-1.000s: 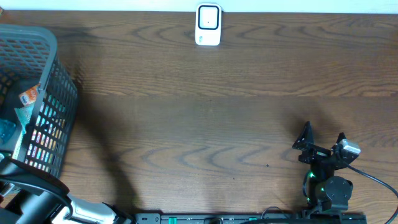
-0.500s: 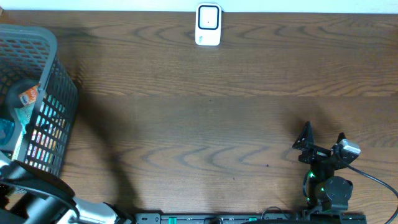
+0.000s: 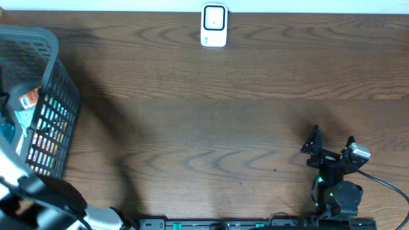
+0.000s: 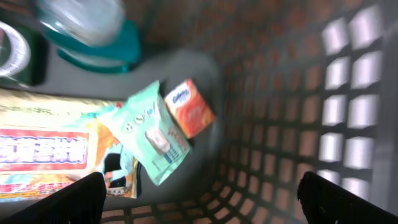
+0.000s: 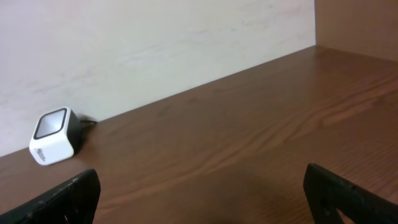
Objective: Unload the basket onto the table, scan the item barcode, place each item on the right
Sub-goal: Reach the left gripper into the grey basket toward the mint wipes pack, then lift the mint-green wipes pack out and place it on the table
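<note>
Both jaw pairs stand spread: your left gripper (image 4: 205, 208) hangs with the orange pack (image 4: 189, 107) ahead between them, likely for picking; the right gripper (image 5: 199, 199) has the scanner (image 5: 55, 137) ahead-left.

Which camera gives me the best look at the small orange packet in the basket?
Left wrist: the orange packet lies in plain sight in the basket. Overhead gives only a small orange glimpse; right wrist shows none.

The right arm (image 3: 345, 195) is black, with green lights at its round base joint, a silver-grey camera block (image 3: 358, 153) at the wrist and a black cable (image 3: 386, 185) trailing off. The right end effector (image 3: 332, 137) has dark pointed fingers (image 3: 314, 135). The left arm (image 3: 48, 191), blurred, seems black and pale grey.
</note>
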`<state>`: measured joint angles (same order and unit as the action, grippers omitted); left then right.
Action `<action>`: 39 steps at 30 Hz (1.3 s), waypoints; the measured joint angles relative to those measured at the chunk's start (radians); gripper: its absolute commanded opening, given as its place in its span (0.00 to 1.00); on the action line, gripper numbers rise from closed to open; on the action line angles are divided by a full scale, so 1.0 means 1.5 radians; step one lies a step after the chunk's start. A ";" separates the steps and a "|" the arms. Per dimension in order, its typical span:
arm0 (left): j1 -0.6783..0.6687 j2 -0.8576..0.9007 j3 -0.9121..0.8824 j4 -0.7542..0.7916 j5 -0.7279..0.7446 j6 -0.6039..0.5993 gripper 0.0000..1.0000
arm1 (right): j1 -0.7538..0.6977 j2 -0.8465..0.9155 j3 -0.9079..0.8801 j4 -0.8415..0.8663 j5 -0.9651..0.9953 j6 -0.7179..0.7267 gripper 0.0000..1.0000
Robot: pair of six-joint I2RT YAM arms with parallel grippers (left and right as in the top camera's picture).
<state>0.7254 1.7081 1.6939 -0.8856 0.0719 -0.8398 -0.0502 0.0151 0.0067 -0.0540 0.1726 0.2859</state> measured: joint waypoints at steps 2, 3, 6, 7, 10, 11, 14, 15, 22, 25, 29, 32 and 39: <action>-0.012 0.035 0.000 0.000 0.000 0.002 0.98 | 0.000 0.000 0.000 0.000 0.000 0.000 0.99; -0.018 0.055 0.000 0.000 0.000 0.001 0.98 | 0.000 0.000 0.000 0.000 0.000 0.000 0.99; -0.027 0.103 0.000 0.000 0.000 -0.017 0.98 | 0.000 0.000 0.000 0.000 0.000 0.000 0.99; -0.029 0.118 0.000 0.000 0.000 -0.025 0.98 | 0.000 0.000 0.000 0.000 0.000 0.000 0.99; -0.037 0.167 0.000 0.000 0.001 -0.061 0.98 | 0.000 0.000 0.000 0.000 0.000 0.000 0.99; -0.041 0.182 -0.001 0.000 0.001 -0.072 0.98 | 0.000 0.000 0.000 0.000 0.000 0.000 0.99; -0.051 0.214 -0.001 -0.008 0.003 -0.105 0.98 | 0.000 0.000 0.000 0.000 0.000 0.000 0.99; -0.057 0.228 -0.001 -0.016 0.004 -0.120 0.98 | 0.000 0.000 0.000 0.000 0.000 0.000 0.99; -0.076 0.271 -0.007 -0.034 0.003 -0.178 0.98 | 0.000 0.000 0.000 0.000 0.000 0.000 0.99; -0.075 0.271 -0.019 -0.033 -0.007 -0.199 0.98 | 0.000 0.000 0.000 0.000 0.000 0.000 0.99; -0.075 0.277 -0.028 -0.030 -0.025 -0.212 0.61 | 0.000 0.000 0.000 0.000 0.000 0.000 0.99; -0.075 0.283 -0.031 -0.028 -0.037 -0.203 0.21 | 0.000 0.000 0.000 0.000 0.000 0.000 0.99; -0.075 0.275 -0.031 -0.026 -0.043 -0.151 0.07 | 0.000 0.000 0.000 0.000 0.000 0.000 0.99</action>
<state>0.6132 2.1201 1.6474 -0.9249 0.0074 -1.0660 -0.0502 0.0151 0.0067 -0.0540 0.1722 0.2859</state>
